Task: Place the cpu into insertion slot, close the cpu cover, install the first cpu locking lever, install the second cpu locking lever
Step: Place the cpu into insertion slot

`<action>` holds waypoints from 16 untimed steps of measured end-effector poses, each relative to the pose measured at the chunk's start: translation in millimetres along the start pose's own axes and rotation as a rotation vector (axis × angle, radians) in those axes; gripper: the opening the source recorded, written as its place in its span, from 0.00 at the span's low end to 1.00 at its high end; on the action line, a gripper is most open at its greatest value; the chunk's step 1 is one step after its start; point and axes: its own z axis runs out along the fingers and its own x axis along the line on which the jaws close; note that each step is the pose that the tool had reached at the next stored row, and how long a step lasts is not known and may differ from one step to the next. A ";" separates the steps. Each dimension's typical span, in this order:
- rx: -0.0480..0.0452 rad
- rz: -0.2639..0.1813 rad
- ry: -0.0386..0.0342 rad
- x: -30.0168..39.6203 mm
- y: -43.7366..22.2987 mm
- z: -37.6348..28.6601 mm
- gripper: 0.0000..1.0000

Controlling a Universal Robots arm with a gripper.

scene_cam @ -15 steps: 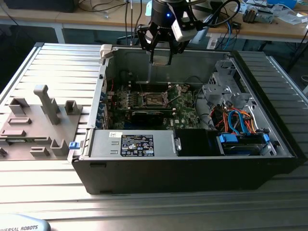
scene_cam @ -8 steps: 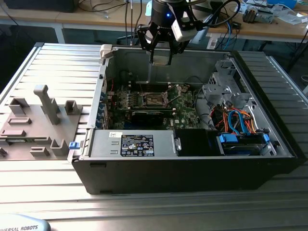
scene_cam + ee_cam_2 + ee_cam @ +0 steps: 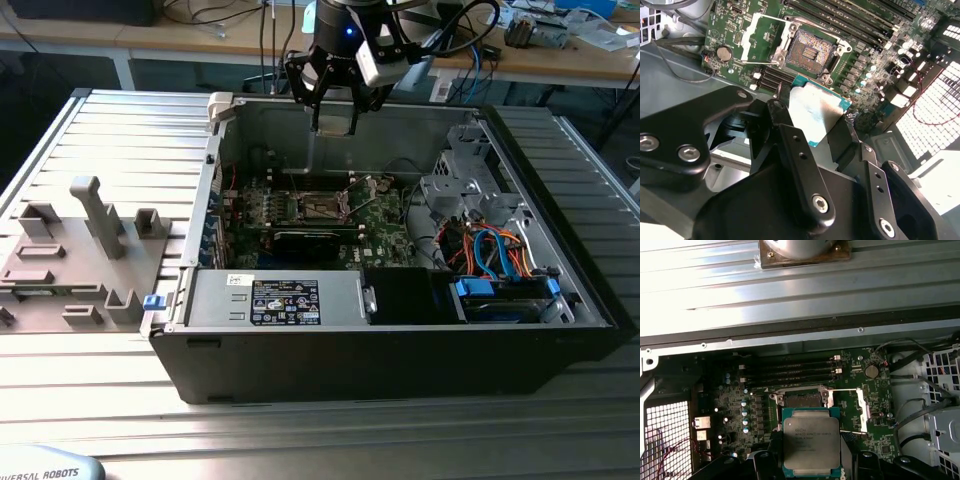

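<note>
Closest to the lens in the second wrist view is the black gripper, and it's clenched on the cpu. There's a finger against each side edge, with the silver top and teal rim showing. Same deal in the first wrist view: the cpu is pinched in the gripper and held up off the green board. The insertion slot is bare, with the chip's far edge overlapping part of it. The cpu cover is flipped open and lies just beside the slot.

The second wrist view gives a cleaner look at the insertion slot, pin field uncovered. The cpu cover is next to it, and a thin wire lever runs along the cover's edge.

Exterior view, from its left to its right:
- A grey fixture tray sits on the exterior view's left.
- The open computer case comes next, with the board on its floor.
- The gripper hangs in the upper middle of the frame, well above the board.
- A drive cage with blue and orange cables is on the exterior view's right.

Hard to make out:
- In the exterior view the cpu is just a small pale patch between the fingers.
- The first wrist view cuts off the chip's near edge.
- The fingertips are tucked behind the chip and the black linkages.
</note>
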 end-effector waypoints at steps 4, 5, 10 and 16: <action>-0.0001 0.002 -0.0002 0.0 0.0 0.0 0.54; -0.0001 0.003 -0.0002 0.0 0.0 0.0 0.54; -0.0001 0.005 -0.0004 0.0 0.0 0.0 0.54; -0.0001 0.008 -0.0007 0.0 0.0 0.0 0.54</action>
